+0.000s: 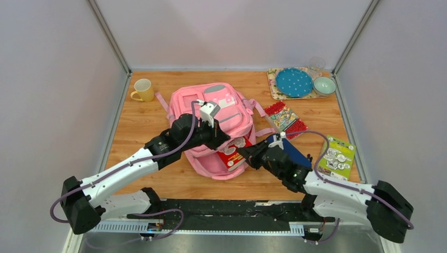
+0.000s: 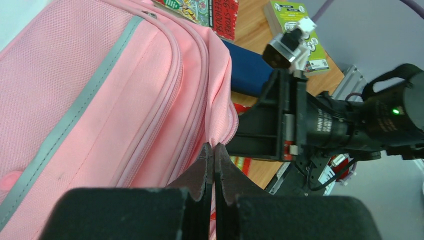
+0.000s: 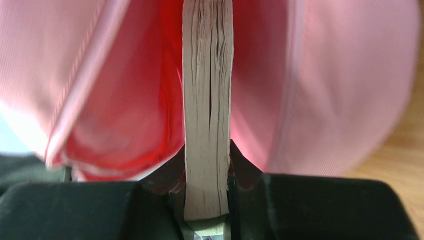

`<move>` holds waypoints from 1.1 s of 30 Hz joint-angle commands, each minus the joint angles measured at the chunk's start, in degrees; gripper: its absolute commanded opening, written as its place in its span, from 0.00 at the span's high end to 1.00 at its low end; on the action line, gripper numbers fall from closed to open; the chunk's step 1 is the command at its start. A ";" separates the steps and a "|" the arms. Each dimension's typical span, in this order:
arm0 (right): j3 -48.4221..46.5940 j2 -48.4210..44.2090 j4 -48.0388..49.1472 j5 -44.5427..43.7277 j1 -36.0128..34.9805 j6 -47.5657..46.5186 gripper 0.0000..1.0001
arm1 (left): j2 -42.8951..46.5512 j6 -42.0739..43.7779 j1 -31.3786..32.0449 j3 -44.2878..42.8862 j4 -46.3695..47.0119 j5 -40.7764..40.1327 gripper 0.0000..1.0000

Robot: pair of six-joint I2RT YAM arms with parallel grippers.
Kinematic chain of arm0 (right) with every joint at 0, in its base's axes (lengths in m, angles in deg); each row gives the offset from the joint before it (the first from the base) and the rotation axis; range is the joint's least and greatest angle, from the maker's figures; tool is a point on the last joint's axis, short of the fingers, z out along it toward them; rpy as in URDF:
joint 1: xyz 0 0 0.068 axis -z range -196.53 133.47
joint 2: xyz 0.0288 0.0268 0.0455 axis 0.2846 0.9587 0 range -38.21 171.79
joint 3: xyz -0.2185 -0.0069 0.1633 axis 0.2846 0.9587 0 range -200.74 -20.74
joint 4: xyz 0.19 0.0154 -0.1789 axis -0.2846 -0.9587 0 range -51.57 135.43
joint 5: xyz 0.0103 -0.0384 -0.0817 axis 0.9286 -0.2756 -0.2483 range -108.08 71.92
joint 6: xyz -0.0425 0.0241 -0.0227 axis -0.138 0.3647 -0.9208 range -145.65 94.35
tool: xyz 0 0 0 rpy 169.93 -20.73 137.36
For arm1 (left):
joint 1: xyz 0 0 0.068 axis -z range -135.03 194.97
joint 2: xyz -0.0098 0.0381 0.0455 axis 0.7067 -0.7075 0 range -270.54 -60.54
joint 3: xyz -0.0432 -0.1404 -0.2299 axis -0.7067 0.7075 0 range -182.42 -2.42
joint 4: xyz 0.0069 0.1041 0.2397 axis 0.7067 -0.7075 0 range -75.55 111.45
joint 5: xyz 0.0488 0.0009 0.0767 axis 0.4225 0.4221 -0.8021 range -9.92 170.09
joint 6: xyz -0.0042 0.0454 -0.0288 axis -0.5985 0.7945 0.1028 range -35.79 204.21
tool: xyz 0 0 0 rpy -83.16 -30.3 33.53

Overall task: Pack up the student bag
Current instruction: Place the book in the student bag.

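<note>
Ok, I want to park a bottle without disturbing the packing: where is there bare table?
Bare wood lies left of the student bag, between the yellow mug and the left arm. A narrow strip runs along the back edge from mug to tray. The right side is crowded: tray, patterned book, green pack, navy pouch, right arm.

The bench [image 1: 142, 137] is a board of warm orange-brown wood with a fine grain, and it reaches from one side wall to the other. Three plain walls stand around it: the left wall [image 1: 47, 95], the back wall [image 1: 232, 31] and the right wall [image 1: 406, 105], all smooth and pale grey-white. At each back corner a thin metal post [image 1: 109, 36] goes up along the joint. The light is even and soft, and the shadows on the wood are faint.
</note>
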 commanded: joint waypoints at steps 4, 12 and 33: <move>-10.50 21.13 31.85 0.70 5.56 1.79 1.00 | 4.82 -1.36 0.47 -3.29 6.93 1.96 1.00; -23.08 48.62 46.29 0.44 6.88 4.59 1.00 | 6.32 -1.80 0.38 -2.85 7.02 2.22 1.00; -20.63 46.31 26.71 1.67 5.21 -2.16 0.11 | 12.12 -0.13 0.47 3.39 5.79 -5.51 1.00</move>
